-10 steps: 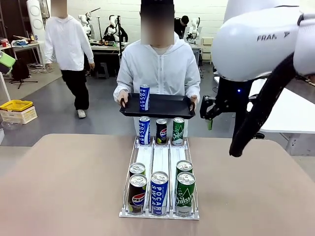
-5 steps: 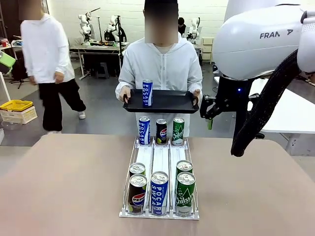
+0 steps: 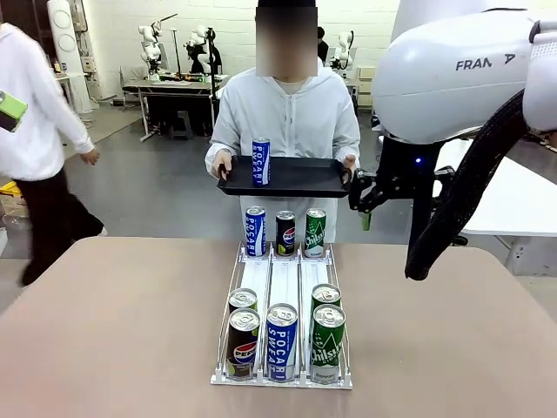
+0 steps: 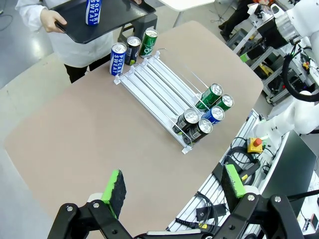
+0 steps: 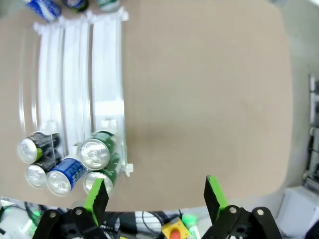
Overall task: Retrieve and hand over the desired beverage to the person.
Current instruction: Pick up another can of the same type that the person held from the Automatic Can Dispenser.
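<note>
The person (image 3: 287,113) in a white hooded jacket stands at the far side holding a black tray (image 3: 305,178); an upright blue Pocari Sweat can (image 3: 260,162) stands on it. On the table a white wire rack (image 3: 283,279) holds blue (image 3: 254,231), black Pepsi (image 3: 285,232) and green (image 3: 315,232) cans at its far end and several cans at its near end (image 3: 281,341). My right gripper (image 3: 364,213) hangs open, right of the tray; it is also open and empty high above the table. My left gripper (image 4: 174,184) is open and empty, high above the table.
Another person in white (image 3: 35,148) walks at the far left. A white table (image 3: 513,200) stands beyond the right arm. Bare tabletop (image 3: 113,331) lies on both sides of the rack. A red stop button (image 4: 255,143) and cables sit past the table's near edge.
The person has shifted the tray slightly right and raised it a little. The passer-by walked left. My right gripper edged slightly left; both grippers stay open.
</note>
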### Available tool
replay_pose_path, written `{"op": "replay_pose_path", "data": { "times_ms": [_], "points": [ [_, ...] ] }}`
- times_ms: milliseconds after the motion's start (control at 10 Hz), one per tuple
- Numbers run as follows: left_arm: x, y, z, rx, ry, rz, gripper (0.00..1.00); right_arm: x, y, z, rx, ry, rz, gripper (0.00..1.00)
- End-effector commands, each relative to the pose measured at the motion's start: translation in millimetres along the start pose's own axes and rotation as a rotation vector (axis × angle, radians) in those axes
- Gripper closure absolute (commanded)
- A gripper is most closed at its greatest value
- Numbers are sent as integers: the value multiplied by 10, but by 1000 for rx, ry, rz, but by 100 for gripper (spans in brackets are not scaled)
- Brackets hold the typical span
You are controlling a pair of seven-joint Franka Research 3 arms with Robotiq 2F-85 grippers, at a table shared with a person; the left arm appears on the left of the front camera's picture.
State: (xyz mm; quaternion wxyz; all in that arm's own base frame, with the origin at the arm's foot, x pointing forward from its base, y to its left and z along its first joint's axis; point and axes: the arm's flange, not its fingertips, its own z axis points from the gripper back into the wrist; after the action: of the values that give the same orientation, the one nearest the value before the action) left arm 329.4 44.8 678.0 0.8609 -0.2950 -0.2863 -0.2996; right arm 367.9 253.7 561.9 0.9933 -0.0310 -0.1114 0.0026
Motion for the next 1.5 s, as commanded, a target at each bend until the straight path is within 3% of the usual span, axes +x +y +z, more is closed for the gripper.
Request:
{"op": "replay_pose_path", "data": {
  "times_ms": [0, 400, 800, 900, 1000, 1400],
  "points": [
    [-6, 6, 4, -3, -5, -12, 0, -63, 381, -229, 19, -39, 74, 0],
    [-6, 6, 4, -3, -5, -12, 0, -235, 800, -779, -4, 71, 95, 0],
    [-6, 6, 4, -3, -5, -12, 0, -527, 861, -873, 23, 65, 57, 0],
    [-6, 6, 4, -3, -5, -12, 0, -555, 857, -871, 42, 83, -29, 0],
    [-6, 6, 4, -3, -5, -12, 0, -435, 883, -819, 15, 86, 97, 0],
    [-6, 6, 4, -3, -5, -12, 0, -435, 883, -819, 15, 86, 97, 0]
  ]
}}
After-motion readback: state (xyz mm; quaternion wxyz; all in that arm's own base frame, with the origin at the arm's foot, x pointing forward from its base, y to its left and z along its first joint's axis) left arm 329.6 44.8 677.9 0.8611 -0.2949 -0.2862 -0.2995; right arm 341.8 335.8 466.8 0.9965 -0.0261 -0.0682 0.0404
